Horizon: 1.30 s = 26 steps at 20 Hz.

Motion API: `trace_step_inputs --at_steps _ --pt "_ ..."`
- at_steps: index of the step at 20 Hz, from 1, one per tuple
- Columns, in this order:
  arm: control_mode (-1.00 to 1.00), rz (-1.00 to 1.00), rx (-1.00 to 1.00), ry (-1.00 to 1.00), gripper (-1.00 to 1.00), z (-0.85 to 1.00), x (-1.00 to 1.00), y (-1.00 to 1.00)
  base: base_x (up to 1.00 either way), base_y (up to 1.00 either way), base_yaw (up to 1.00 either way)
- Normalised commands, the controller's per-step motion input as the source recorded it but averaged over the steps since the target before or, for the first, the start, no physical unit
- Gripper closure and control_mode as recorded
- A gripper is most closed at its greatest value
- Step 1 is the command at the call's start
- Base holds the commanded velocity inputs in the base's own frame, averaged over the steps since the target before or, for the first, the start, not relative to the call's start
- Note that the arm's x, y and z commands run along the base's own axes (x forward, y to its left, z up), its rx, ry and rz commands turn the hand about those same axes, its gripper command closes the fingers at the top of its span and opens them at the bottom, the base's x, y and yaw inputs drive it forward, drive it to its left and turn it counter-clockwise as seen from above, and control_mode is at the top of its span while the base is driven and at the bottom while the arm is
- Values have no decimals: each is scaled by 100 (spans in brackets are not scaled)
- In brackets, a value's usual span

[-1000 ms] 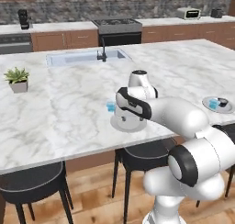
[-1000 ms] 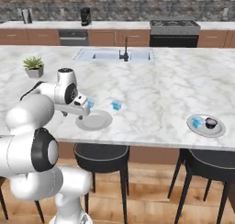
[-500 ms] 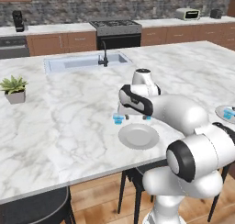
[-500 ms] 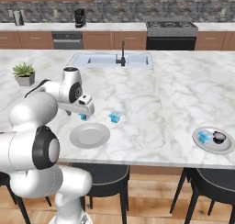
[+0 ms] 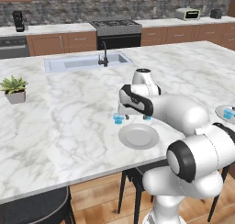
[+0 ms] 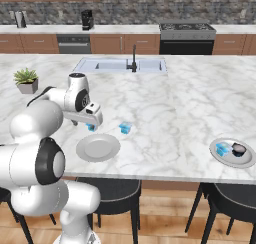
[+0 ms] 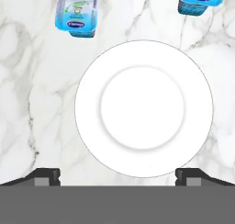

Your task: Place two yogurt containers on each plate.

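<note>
Two yogurt containers, one (image 7: 77, 13) and another (image 7: 200, 0), are seen standing on the marble bench (image 5: 69, 108) just beyond the rim of a near plate (image 7: 143, 108), apart from it and well apart from each other. That plate is seen bare near the bench's front edge. A far plate (image 6: 232, 153) is seen further along the bench, with one blue yogurt container (image 6: 222, 149) and a small dark object (image 6: 239, 149) on it. The gripper (image 7: 117, 177) is held above the near plate, its jaws spread wide with nothing between them.
</note>
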Motion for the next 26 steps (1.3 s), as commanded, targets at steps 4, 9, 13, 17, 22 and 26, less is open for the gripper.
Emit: trace_step_inputs --at_steps 4,9,13,17,22,26 --pt "-100 0 0 0 -100 0 2 0 0 0 0" --pt "-100 6 4 -1 -100 0 36 -7 0 0 0" --pt "-100 7 3 -7 -100 0 55 -3 0 0 0" --pt "-100 7 1 -12 -100 -1 64 14 0 0 0" --pt "-100 0 0 -5 -100 -6 46 29 0 0 0" --pt "-100 0 -3 -18 -100 -24 26 30 0 0 0"
